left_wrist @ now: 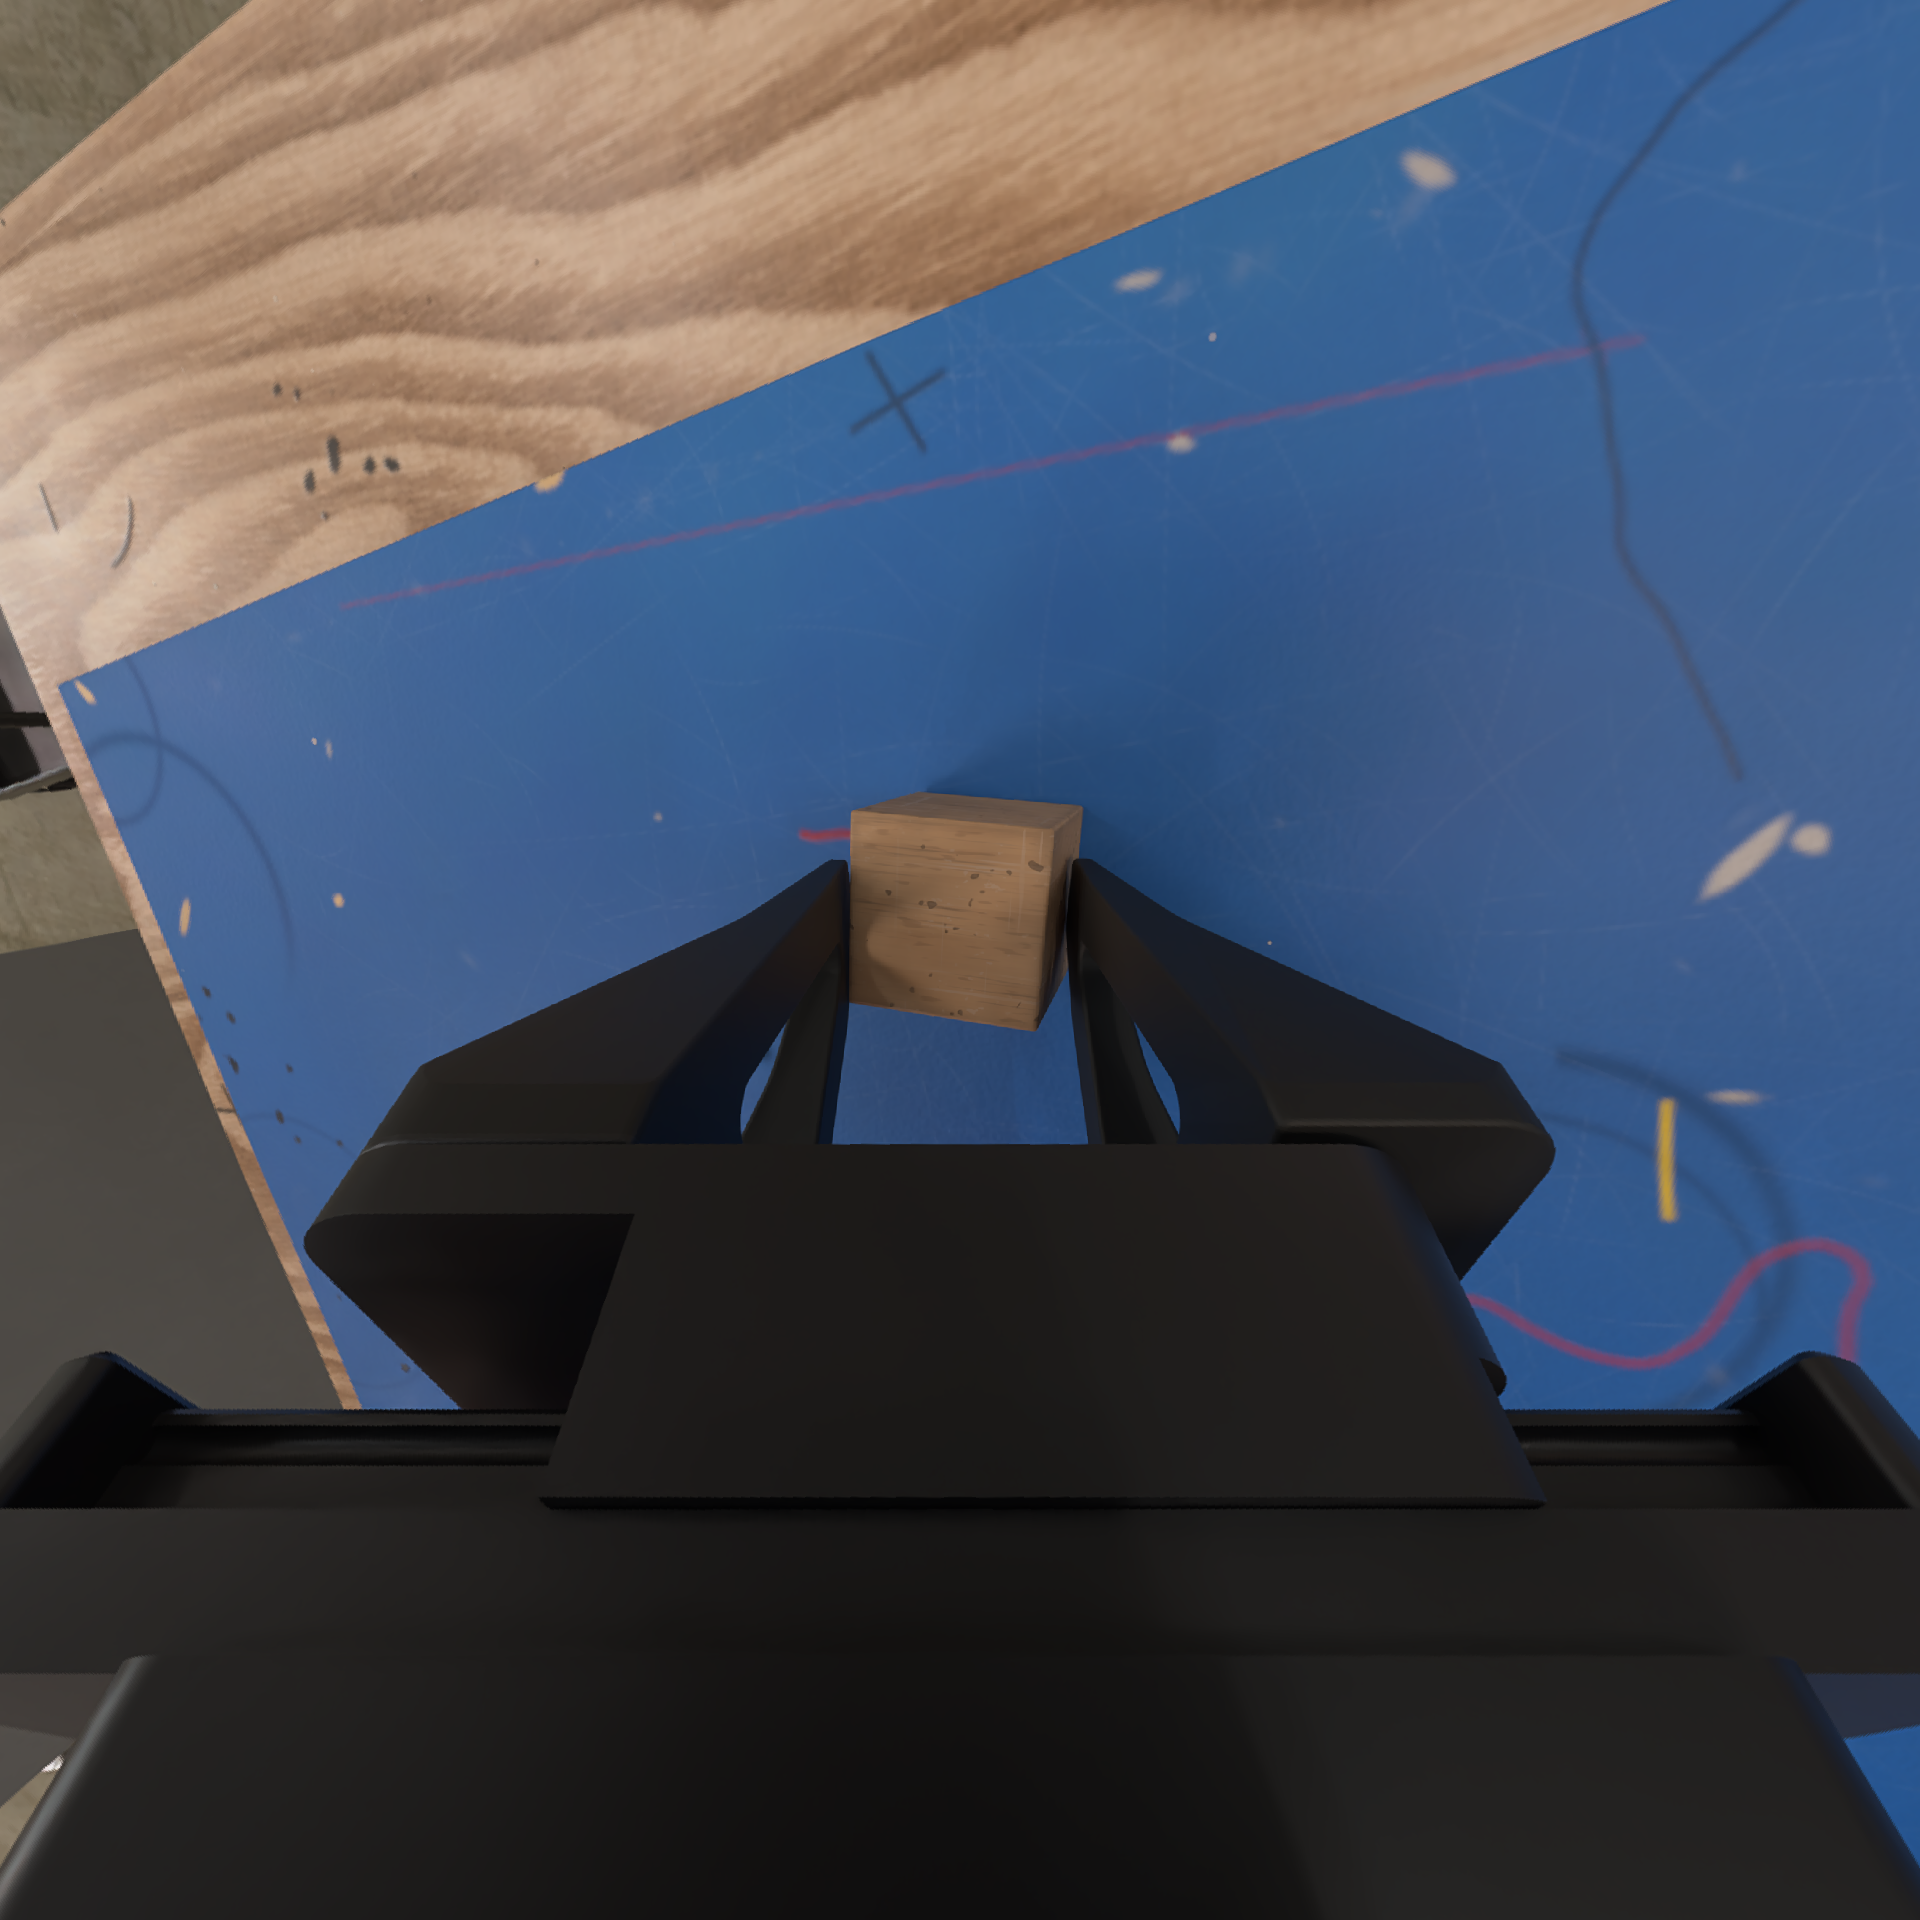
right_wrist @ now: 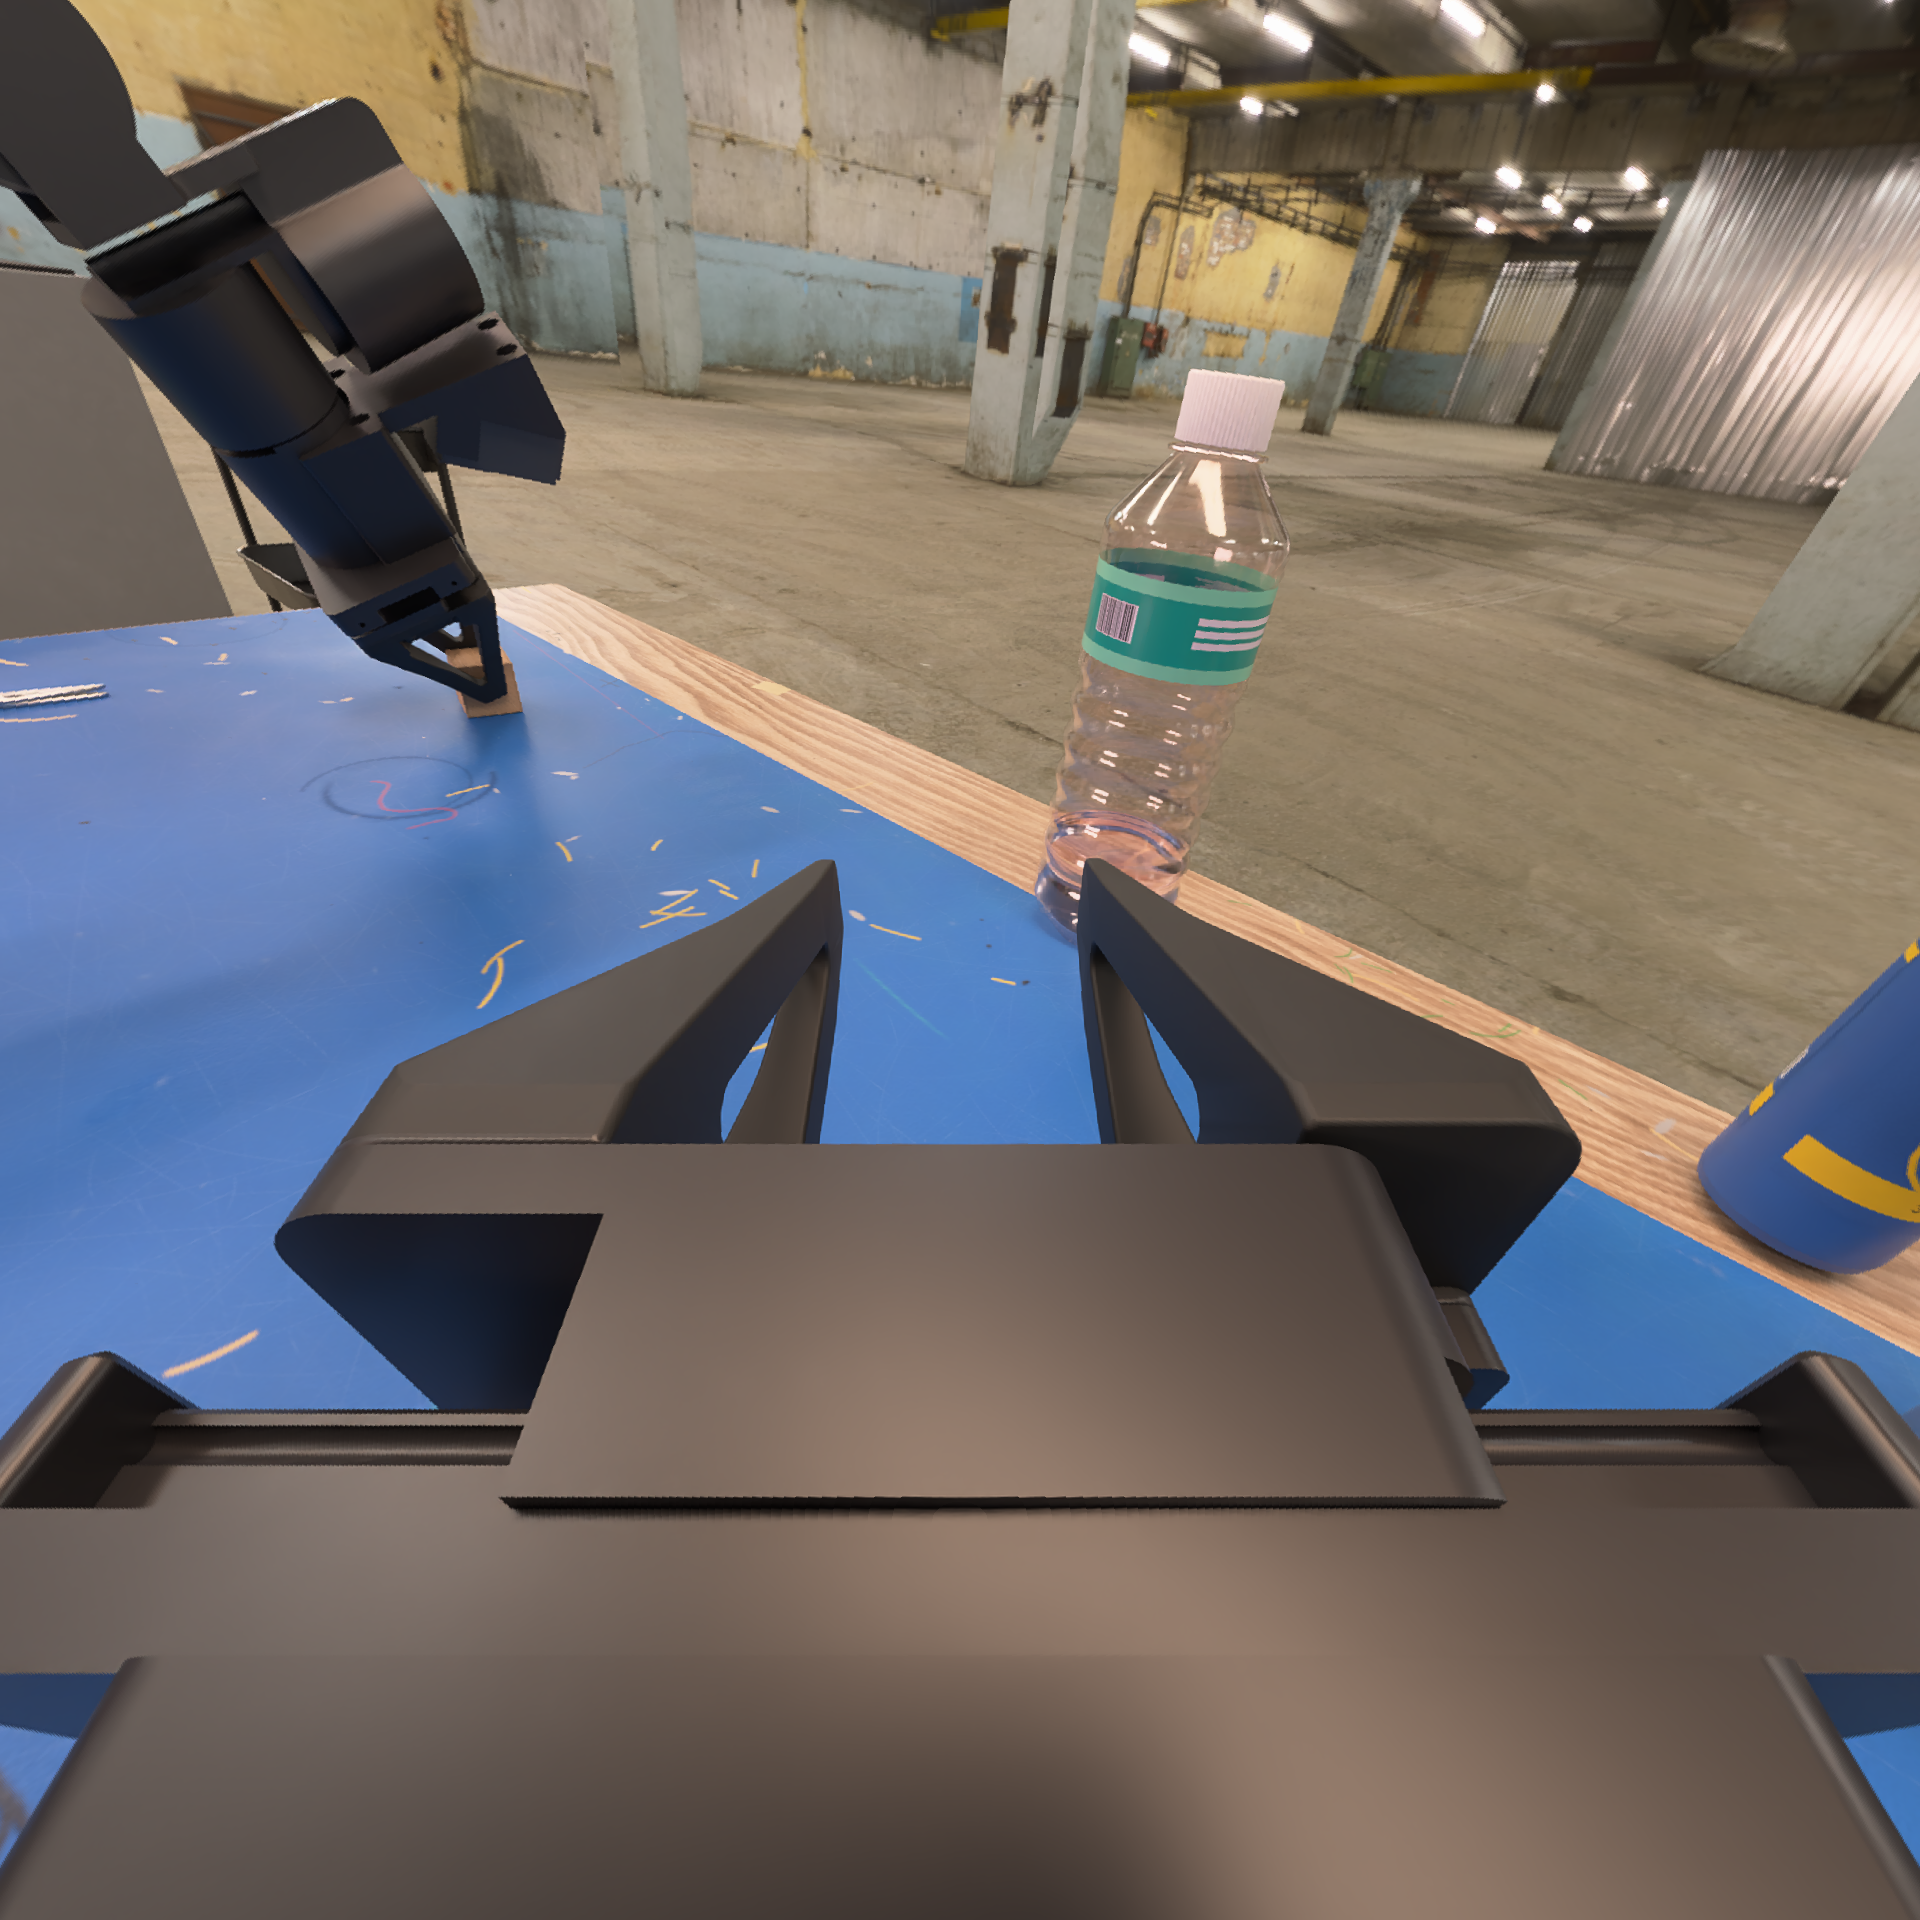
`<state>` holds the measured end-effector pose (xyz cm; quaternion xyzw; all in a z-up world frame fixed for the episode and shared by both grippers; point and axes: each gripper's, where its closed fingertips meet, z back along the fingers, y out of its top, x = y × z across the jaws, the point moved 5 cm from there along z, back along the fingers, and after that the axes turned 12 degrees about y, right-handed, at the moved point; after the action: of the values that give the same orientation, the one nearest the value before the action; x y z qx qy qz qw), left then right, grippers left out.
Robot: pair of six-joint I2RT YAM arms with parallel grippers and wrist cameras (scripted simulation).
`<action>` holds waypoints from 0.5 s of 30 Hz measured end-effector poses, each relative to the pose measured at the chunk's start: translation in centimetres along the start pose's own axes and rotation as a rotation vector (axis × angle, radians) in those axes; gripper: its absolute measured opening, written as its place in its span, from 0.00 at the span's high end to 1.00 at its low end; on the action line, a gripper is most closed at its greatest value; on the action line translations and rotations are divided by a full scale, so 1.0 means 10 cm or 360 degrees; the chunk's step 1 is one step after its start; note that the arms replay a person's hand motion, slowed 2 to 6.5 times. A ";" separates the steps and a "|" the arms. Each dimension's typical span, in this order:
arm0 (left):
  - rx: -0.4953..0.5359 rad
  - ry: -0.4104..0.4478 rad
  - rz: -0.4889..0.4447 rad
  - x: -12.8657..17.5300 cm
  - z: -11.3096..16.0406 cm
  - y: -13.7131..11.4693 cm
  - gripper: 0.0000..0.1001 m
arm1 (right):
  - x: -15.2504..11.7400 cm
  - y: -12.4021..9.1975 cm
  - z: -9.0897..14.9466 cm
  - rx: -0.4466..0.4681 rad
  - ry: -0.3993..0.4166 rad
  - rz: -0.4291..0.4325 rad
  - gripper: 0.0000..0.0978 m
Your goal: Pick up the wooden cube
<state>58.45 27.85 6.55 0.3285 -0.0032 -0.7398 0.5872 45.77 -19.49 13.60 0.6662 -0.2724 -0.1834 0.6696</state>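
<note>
The wooden cube (left_wrist: pixel 951 914) is a small light-brown block on the blue mat (left_wrist: pixel 1351 623). My left gripper (left_wrist: pixel 961 883) has its two black fingers pressed against the cube's left and right sides, shut on it. The cube sits at mat level; I cannot tell whether it is lifted. In the right wrist view, the left gripper (right_wrist: pixel 473 675) points down at the cube (right_wrist: pixel 497 701) at the far left of the mat. My right gripper (right_wrist: pixel 958 894) is open and empty, low over the mat, far from the cube.
A clear plastic bottle (right_wrist: pixel 1174 644) with a teal label and white cap stands at the mat's edge just beyond my right fingertips. A blue container with yellow marks (right_wrist: pixel 1839 1153) stands on the wooden table border (right_wrist: pixel 831 748) at right. The table edge runs behind them.
</note>
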 end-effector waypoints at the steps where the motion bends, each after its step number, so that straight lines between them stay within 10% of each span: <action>1: 0.0003 -0.0004 -0.0007 0.00 0.00 0.00 0.65 | 0.00 0.00 0.00 -0.0001 0.0002 -0.0001 0.61; 15: 0.0267 -0.0165 -0.0143 0.04 0.44 0.19 0.66 | -0.02 0.02 -0.03 0.0008 0.0060 -0.0016 0.60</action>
<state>57.91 25.24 10.61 0.3377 -0.0809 -0.7784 0.5229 45.74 -19.09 13.78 0.6726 -0.2567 -0.1734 0.6721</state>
